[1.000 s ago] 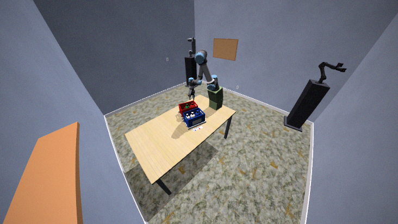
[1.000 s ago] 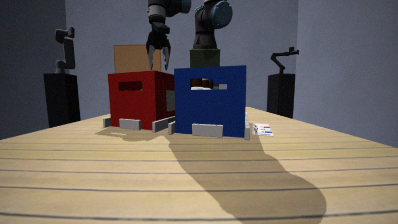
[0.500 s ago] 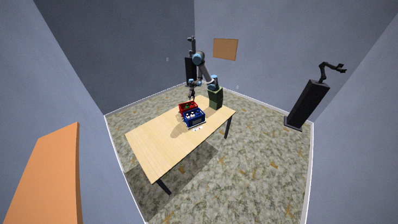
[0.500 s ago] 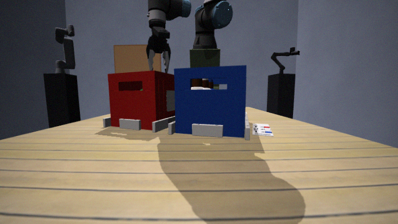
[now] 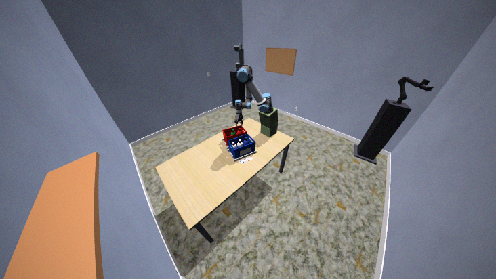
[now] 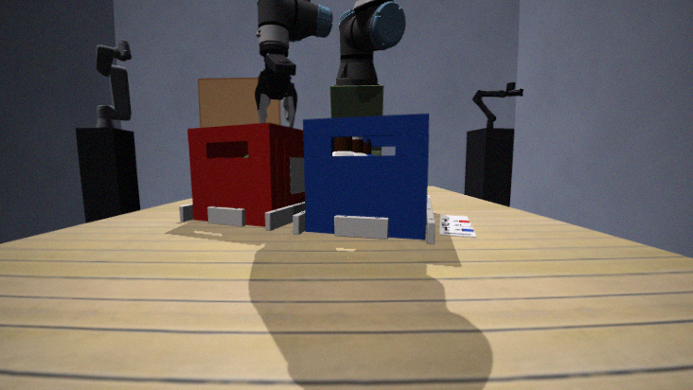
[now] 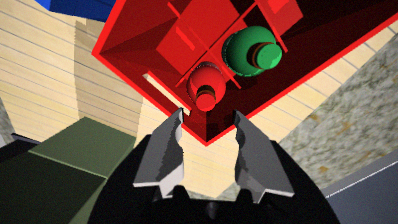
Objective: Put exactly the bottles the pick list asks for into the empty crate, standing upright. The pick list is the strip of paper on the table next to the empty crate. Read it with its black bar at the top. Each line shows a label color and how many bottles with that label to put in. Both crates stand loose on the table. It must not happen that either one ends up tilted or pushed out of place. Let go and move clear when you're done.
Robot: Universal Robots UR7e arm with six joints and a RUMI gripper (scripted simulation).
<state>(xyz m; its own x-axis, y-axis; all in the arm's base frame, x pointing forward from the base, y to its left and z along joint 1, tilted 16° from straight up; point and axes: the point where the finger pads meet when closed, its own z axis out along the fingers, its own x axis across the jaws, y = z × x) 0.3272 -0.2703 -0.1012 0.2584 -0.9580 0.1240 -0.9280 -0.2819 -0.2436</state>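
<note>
Wrist view shows the gripper parted and empty; the red bottle, at twelve o'clock, should be centred before descent, red crate untouched.

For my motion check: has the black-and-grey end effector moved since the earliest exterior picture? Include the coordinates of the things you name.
Yes, down: the end effector (image 5: 238,124) (image 6: 277,123) (image 7: 207,109) sits lower against the red open-topped crate (image 5: 226,138) (image 6: 227,184) (image 7: 120,60).
</note>
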